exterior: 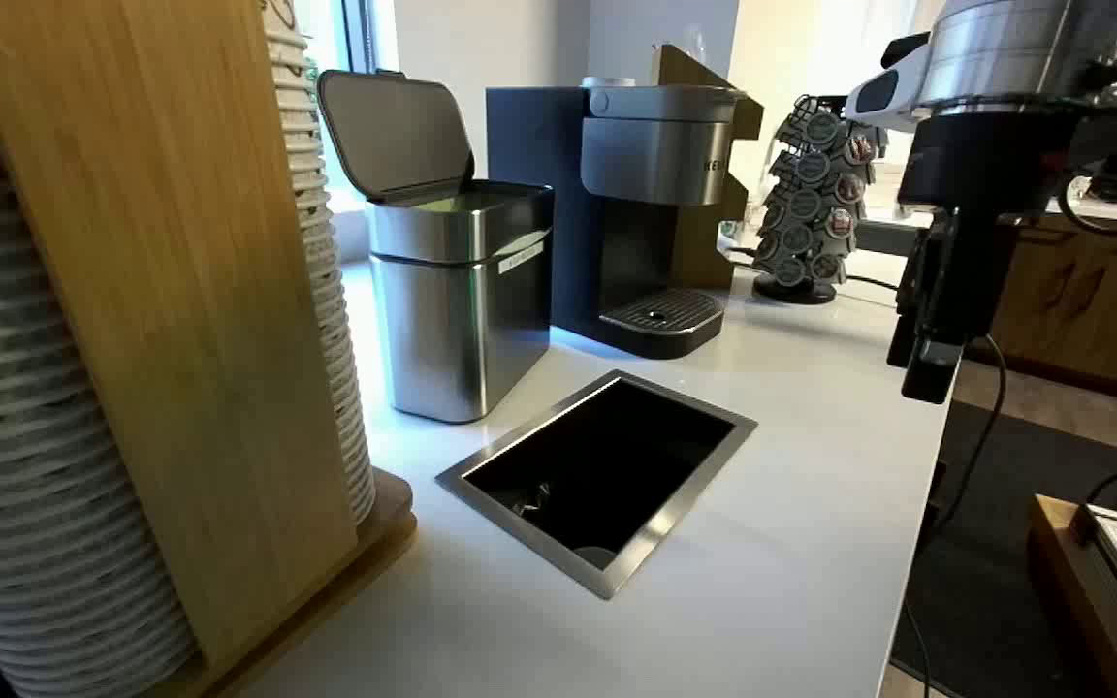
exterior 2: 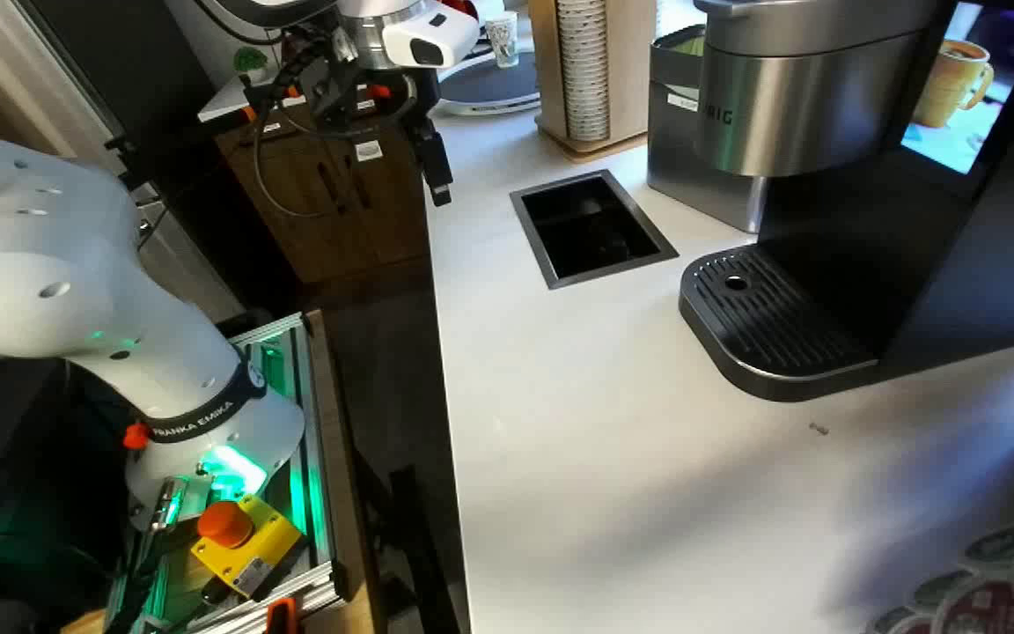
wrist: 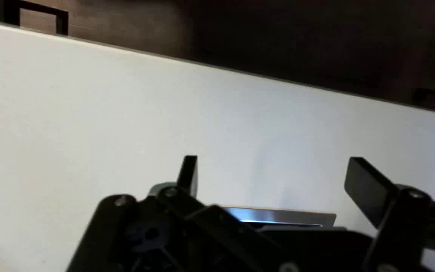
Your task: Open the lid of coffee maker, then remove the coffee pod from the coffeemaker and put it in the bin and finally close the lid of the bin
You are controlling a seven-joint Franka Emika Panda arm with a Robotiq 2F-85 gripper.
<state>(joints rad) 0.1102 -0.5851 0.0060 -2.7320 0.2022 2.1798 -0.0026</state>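
Observation:
The coffee maker [exterior: 617, 242] stands on the counter in both exterior views [exterior 2: 789, 114]. The lid of the coffee maker [exterior: 660, 102] lies shut on top of the brew head. No coffee pod shows in the machine; its inside is hidden. The steel bin [exterior: 437, 330] stands beside the machine and is partly hidden behind it in an exterior view [exterior 2: 701, 172]. The lid of the bin [exterior: 398, 136] is open and tilted back. My gripper [exterior: 915, 364] is open and empty above the counter's edge, apart from machine and bin. In the wrist view its fingers [wrist: 272, 170] are wide apart.
A steel-rimmed opening [exterior: 680, 501] is set in the counter in front of the bin. A wooden cup holder [exterior: 151, 291] with stacked cups stands near the bin. A pod carousel [exterior: 811, 194] stands beyond the coffee maker. The counter [exterior 2: 542, 423] ends at a straight edge near the arm.

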